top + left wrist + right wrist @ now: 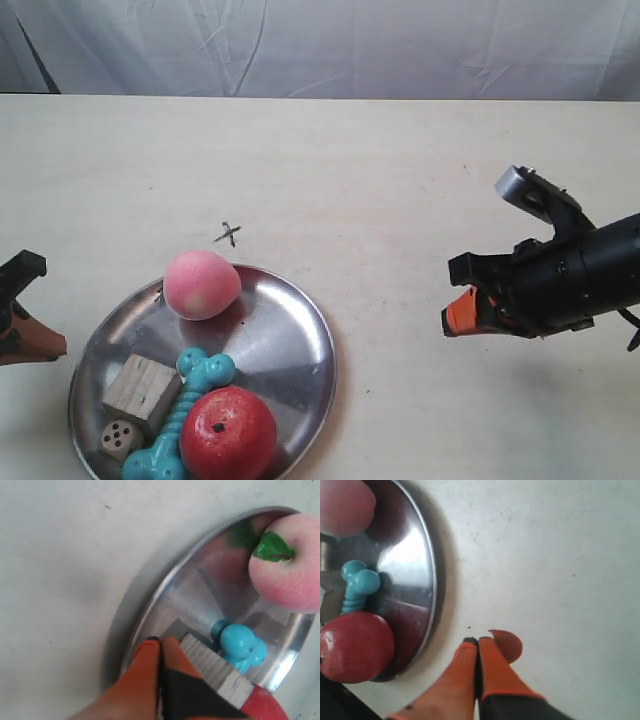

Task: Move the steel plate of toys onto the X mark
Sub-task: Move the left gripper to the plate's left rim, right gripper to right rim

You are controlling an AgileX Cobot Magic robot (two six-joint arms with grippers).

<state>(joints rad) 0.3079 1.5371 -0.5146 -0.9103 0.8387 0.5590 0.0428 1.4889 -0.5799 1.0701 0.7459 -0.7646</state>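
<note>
The steel plate (270, 340) lies at the table's near left, and the X mark (228, 234) is just beyond its far rim. On the plate sit the pink ball (201, 284), red apple-like ball (228, 433), teal bone (185, 408), wooden cube (141, 388) and die (120, 436). My left gripper (55, 347) is shut, a little off the plate's rim on the cube side. In the left wrist view its tips (160, 641) overlap the plate (200, 595) beside the cube (215, 672). My right gripper (478, 640) is shut with nothing in it, over bare table beside the plate (410, 555).
The right arm (560, 280) reaches in from the exterior view's right, well away from the plate. A pale cloth backdrop (330, 45) runs behind the table's far edge. A small reddish-brown rounded patch (509, 644) shows beside the right fingertips; what it is I cannot tell.
</note>
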